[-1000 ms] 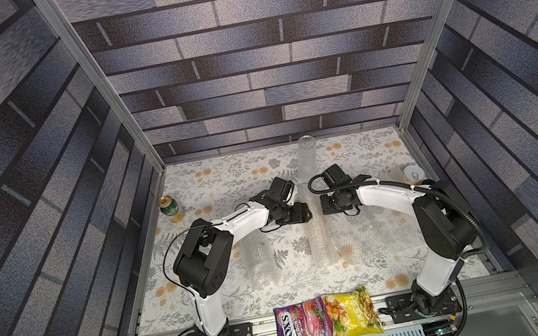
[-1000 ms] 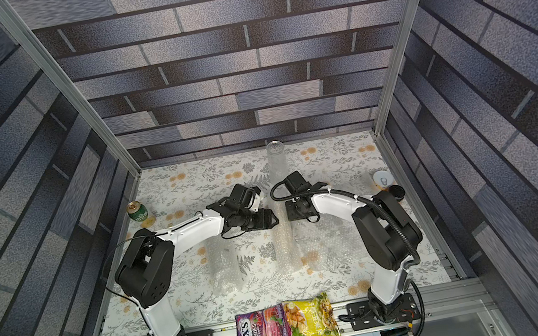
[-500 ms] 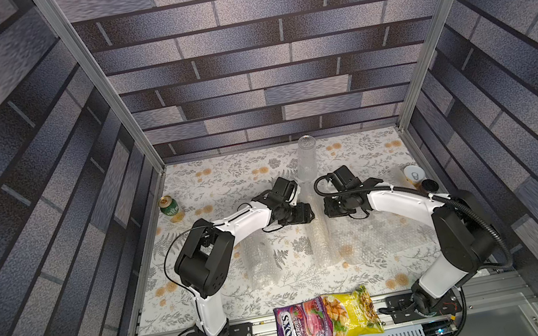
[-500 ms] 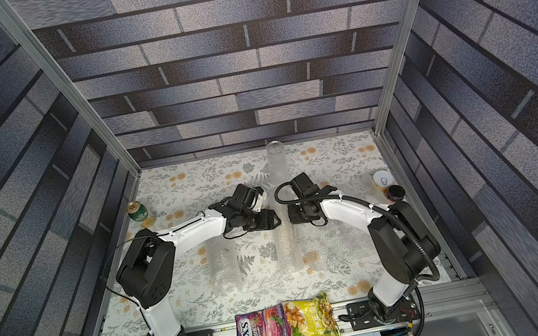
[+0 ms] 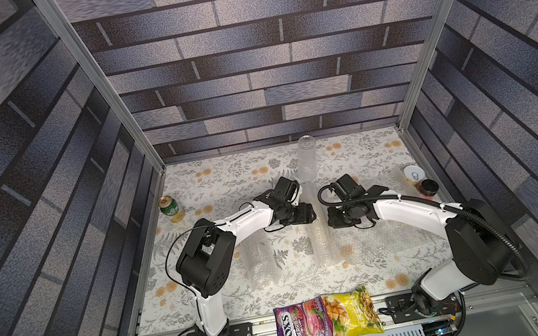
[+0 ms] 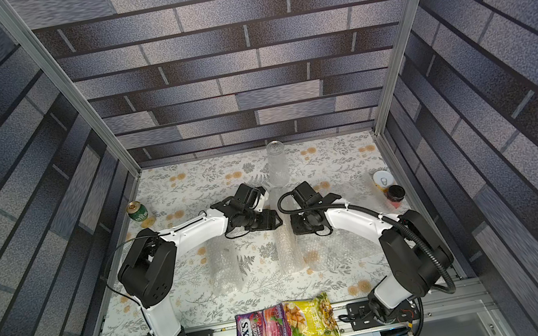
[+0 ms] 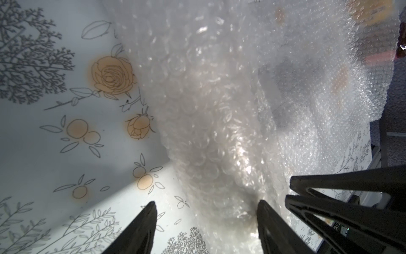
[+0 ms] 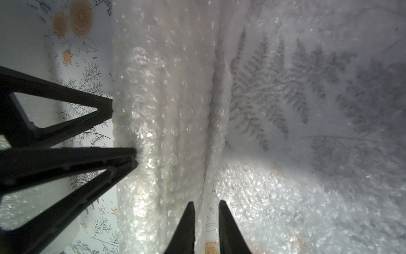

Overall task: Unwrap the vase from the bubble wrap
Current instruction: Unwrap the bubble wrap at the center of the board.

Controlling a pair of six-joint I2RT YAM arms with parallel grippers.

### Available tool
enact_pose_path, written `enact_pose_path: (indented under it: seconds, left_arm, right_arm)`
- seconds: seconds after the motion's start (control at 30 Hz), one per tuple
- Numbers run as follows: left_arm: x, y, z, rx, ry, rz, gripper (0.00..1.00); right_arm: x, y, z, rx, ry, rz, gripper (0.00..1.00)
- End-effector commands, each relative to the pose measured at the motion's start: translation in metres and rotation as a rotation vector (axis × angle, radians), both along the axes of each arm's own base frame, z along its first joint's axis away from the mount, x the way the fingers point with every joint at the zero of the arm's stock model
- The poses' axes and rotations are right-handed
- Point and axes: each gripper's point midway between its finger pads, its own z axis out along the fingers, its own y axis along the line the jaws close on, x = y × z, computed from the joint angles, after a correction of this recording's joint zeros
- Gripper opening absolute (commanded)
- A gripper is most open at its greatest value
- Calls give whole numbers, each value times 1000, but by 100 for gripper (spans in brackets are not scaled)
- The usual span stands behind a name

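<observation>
I am seeing the bubble wrap [image 5: 325, 241] lying in the middle of the bench [image 5: 225, 184] as a whitish, bubbled roll, with its loose sheet spreading toward the right arm [image 5: 414, 214]. Bare bench is showing between it and a second roll [image 5: 258, 264]. The left jaws are standing half open, one touching the roll and gripping nothing. The right jaws, slightly parted, are straddling the wrap's edge, and that arm is sitting farther out than a second ago.

The left gripper [image 7: 206, 220] stands open astride rolled bubble wrap [image 7: 219, 110] on the floral counter [image 7: 44, 143]; one finger [image 7: 270, 224] dents it, the right gripper [image 7: 289, 190] just beside.
</observation>
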Motion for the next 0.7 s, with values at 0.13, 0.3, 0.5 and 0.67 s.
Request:
enact_pose_path:
  seconds: [0.13, 0.3, 0.5, 0.67]
  left_arm:
    - [-4, 0, -5, 31, 27, -10, 73]
    - [-3, -1, -5, 29, 27, -12, 73]
    - [-3, -1, -4, 29, 24, -13, 73]
    - [-3, -2, -4, 27, 24, -14, 73]
  right_arm:
    - [-16, 4, -12, -11, 67, 10, 21]
    - [-22, 0, -18, -32, 94, 9, 21]
    - [-34, -7, -24, -55, 126, 4, 21]
    - [-38, -6, -25, -50, 134, 9, 21]
